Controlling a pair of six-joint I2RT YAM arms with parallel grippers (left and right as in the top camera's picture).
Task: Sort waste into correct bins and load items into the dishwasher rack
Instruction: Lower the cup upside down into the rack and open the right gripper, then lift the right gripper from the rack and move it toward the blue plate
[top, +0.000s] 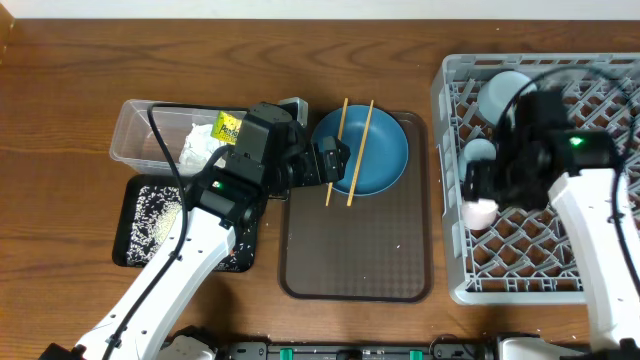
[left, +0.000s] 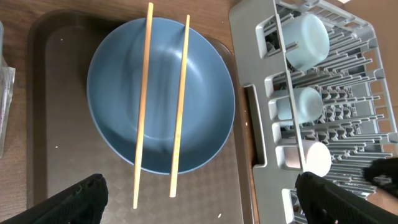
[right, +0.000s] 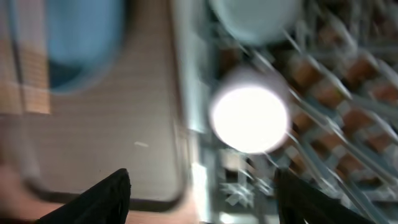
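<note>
The dark-blue plate (top: 378, 150) lies at the far end of the brown tray, with the two wooden chopsticks (top: 348, 152) across it. They also show in the left wrist view (left: 180, 106) on the plate (left: 205, 106). My left gripper (top: 333, 162) is open and empty at the plate's left edge (left: 202, 205). My right gripper (top: 480, 188) is open over the grey rack (top: 450, 270), just above the pale-pink cup (top: 480, 213), which looks blurred and bright in the right wrist view (right: 249, 118). The light-blue cup (top: 478, 152) and the bowl (top: 505, 90) sit in the rack. The carrot is out of view.
The clear tub (top: 130, 140) at the left holds the white napkin (top: 198, 145) and the yellow-green packet (top: 229, 127). The black tray (top: 125, 225) in front of it holds rice (top: 155, 215). A few grains lie on the brown tray (top: 355, 250).
</note>
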